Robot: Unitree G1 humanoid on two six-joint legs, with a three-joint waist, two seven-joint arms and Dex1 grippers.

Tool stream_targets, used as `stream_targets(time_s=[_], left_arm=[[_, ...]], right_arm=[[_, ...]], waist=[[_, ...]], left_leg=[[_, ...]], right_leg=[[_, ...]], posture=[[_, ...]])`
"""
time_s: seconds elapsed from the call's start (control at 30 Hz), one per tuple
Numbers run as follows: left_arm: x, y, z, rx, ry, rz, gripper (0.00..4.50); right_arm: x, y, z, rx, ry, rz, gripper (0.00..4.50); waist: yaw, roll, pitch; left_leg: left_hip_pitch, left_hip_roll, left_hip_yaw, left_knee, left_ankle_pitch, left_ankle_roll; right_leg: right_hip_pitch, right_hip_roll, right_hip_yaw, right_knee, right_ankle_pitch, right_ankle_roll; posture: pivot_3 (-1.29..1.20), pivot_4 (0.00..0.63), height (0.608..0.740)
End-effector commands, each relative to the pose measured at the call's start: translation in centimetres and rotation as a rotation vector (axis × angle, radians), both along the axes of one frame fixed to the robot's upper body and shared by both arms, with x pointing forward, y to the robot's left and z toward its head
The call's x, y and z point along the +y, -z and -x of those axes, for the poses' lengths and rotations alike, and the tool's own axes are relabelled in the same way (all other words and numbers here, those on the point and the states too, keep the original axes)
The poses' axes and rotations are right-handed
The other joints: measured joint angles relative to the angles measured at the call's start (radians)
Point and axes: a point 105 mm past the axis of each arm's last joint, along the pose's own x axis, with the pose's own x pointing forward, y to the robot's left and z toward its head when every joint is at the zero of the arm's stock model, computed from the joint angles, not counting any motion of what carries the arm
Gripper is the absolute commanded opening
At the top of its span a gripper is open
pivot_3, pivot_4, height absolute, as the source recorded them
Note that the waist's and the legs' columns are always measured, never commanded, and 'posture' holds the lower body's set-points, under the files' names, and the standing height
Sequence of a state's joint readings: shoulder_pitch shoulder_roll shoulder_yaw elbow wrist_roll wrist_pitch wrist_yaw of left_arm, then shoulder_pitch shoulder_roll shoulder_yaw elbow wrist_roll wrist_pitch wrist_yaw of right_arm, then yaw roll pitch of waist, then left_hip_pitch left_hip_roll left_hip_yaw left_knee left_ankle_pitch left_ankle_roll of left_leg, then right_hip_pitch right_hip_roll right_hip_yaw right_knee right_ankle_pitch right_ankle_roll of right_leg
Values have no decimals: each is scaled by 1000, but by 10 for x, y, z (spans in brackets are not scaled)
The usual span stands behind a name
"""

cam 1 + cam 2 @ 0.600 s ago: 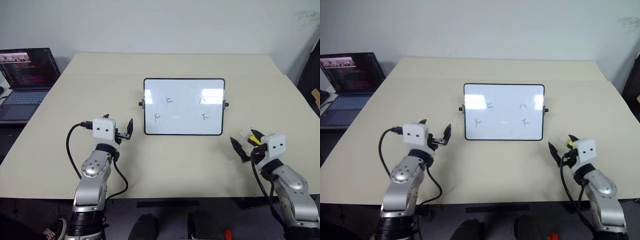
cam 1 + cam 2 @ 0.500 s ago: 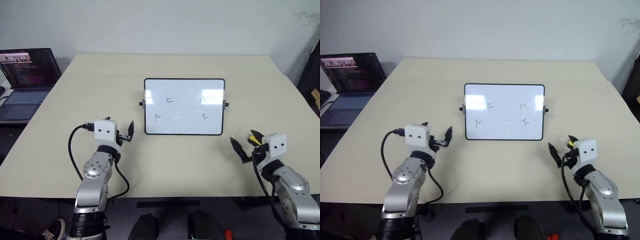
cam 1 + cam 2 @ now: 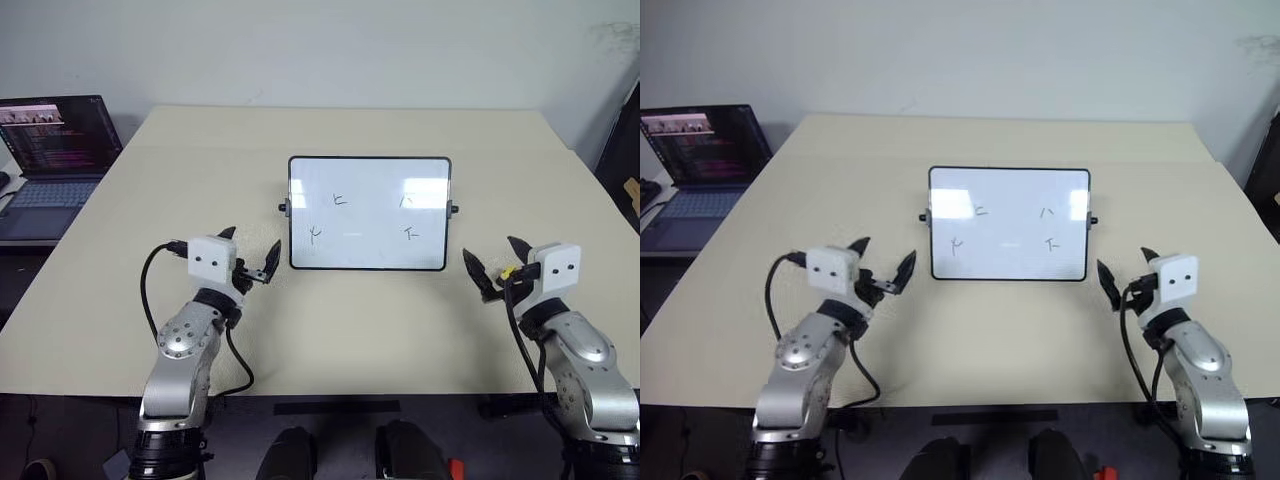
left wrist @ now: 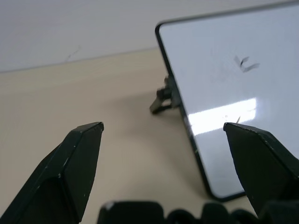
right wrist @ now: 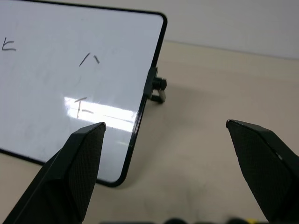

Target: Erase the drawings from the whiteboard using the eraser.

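Eraser [image 3: 509, 272] mostly behind right pincer [image 3: 494, 266]

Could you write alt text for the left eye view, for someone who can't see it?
A small whiteboard with four dark drawings stands on a beige table. The left gripper and right gripper hover open on either side of it. An open laptop sits at far left.
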State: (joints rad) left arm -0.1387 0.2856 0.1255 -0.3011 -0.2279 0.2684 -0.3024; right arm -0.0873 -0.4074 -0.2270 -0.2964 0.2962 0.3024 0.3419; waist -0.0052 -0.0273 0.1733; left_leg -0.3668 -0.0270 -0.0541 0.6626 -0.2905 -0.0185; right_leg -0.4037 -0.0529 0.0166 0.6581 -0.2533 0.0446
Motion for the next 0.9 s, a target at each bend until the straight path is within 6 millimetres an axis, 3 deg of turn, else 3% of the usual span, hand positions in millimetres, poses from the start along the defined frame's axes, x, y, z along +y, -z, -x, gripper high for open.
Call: stream_targets(time_s=[0.03,0.07,0.13,0.2,0.4,0.47,0.6,0.73,0.9], left_arm=[[-20,-32,5,-84,136,11,4500],[-20,-34,5,-83,158,2,4500],[-39,-43,2,-77,273,-22,4500],[-63,-47,-4,-46,391,-56,4500],[-101,-54,0,1,677,-136,4500],[-104,-51,2,27,731,-154,4500],[-121,-32,18,113,931,-224,4500],[-128,-35,27,108,1049,-259,4500],[-137,-39,27,78,1117,-328,4500]], right_arm=[[-8,-19,-11,-44,30,7,4483],[-5,-19,-13,-41,35,15,4483],[-11,-22,-11,-14,41,26,4483],[-19,-24,2,17,-9,63,4483],[-44,-21,31,86,-43,126,4483],[-49,-20,32,87,-24,195,4483],[-61,-3,34,263,-82,207,4483],[-66,-4,25,287,-105,237,4483],[-60,15,20,425,-230,237,4483]], waist=[[0,0,0],[0,0,0],[1,0,0],[15,0,0],[5,0,0],[-3,0,0],[-12,1,0],[-14,0,1],[-14,0,1]], left_leg=[[0,0,0,0,0,0],[1,0,0,0,0,0],[1,0,-1,0,0,0],[-2,-1,-2,0,0,0],[-4,-3,-1,0,-2,3],[-4,-3,0,0,-2,3],[-1,-2,1,0,-2,4],[-1,-2,2,1,-2,4],[-1,-2,1,1,-2,4]], right_leg=[[0,0,0,0,0,0],[0,1,0,0,0,0],[1,3,0,1,0,0],[0,3,-1,1,0,0],[0,1,-1,-3,-2,3],[0,1,0,-3,-2,3],[0,1,1,-1,-2,3],[1,2,1,-1,-2,3],[1,2,1,-1,-2,3]], posture=[[0,150,740],[0,150,740],[0,150,740],[0,150,740],[0,150,740],[0,150,740],[0,150,740],[0,150,740],[0,150,740]])
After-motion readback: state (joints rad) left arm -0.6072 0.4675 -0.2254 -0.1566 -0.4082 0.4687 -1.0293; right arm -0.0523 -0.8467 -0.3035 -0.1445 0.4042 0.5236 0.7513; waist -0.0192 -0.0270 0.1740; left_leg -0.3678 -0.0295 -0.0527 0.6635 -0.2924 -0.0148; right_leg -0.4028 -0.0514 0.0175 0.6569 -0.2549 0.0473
